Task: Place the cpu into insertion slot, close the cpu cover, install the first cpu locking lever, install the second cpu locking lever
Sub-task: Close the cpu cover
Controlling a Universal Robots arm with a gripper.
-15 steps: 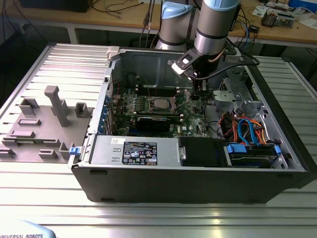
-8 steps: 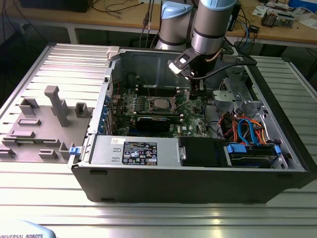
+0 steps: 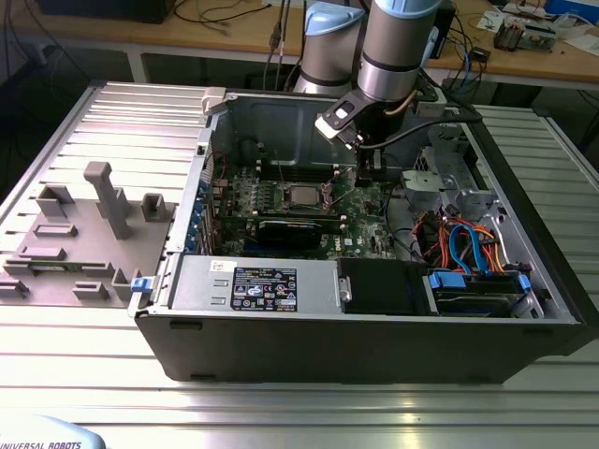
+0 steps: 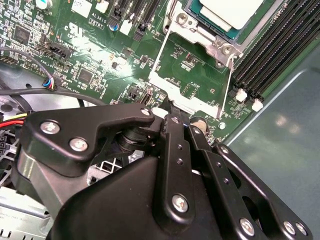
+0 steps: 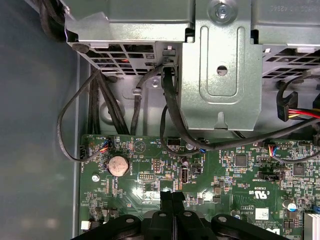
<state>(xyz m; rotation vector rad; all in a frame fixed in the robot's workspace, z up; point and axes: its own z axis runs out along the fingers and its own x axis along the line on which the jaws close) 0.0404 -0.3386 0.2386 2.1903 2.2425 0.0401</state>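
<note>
Well off to the exterior view's left of the claw (image 3: pixel 360 176), a grey fixture plate (image 3: pixel 84 234) lies on the table beside the open computer case (image 3: pixel 374 346). Closer in, and to the same side of the claw, the cpu (image 3: pixel 301 195) sits seated in the insertion slot (image 4: pixel 212 45), its dull silver top level with the socket rim, so the first step looks done. In the second wrist view the cpu cover (image 4: pixel 162 82) lies swung open, with green board showing through its window and its far bar just ahead of the fingertips (image 4: pixel 175 122). The claw hangs low over the board with its fingers pressed together and nothing between them. Whether the tip actually touches the cover's bar is hard to say, since the claw's own body hides the meeting point. The step in hand therefore reads as closing the cover. That would call for the closed tip to catch the frame's free bar and swing it about its hinge over the cpu without dragging across the chip. To the exterior view's right of the claw stand the metal drive cage (image 3: pixel 459 178) and the orange and blue cables (image 3: pixel 459 245), close enough to mind during any sweep.
</note>
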